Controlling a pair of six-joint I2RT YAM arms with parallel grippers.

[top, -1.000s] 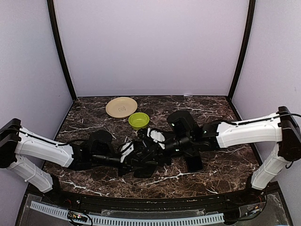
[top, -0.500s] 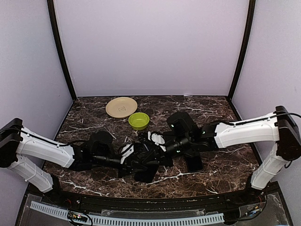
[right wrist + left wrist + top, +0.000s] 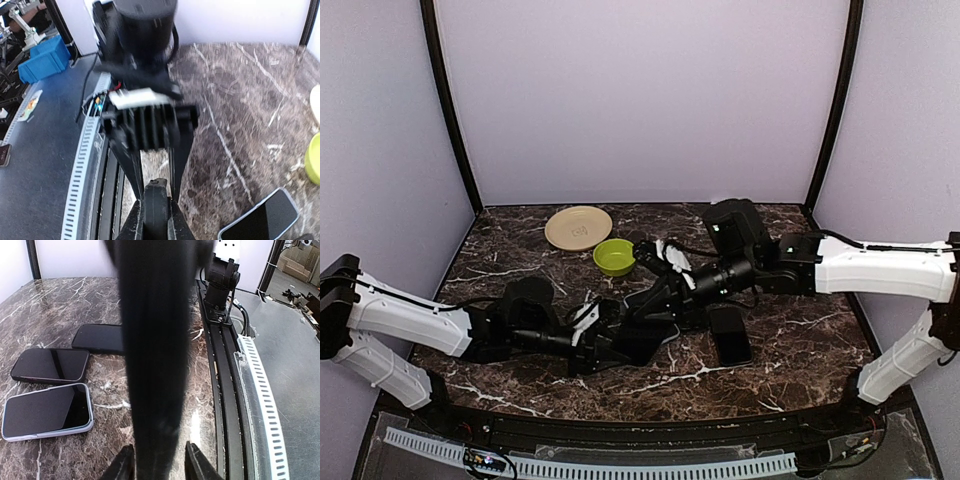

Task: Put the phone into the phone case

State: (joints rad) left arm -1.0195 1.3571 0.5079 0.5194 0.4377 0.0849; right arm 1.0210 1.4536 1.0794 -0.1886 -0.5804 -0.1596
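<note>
The right gripper point(image 3: 155, 215) is clamping the phone point(image 3: 155, 340) by its thin edge, keeping it upright between the two wrists. The left gripper point(image 3: 160, 467) is straddling the same slab, and I cannot tell whether it is gripping. The case point(image 3: 90, 412) is lying flat nearby, dark inside, beside two bare phones point(image 3: 50, 365) point(image 3: 97, 337). The crossing arms are hiding it from above. The bowl point(image 3: 616, 257) and plate point(image 3: 578, 227) are sitting behind.

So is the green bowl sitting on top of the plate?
No, the bowl stands on the table beside the plate, not on it.
</note>
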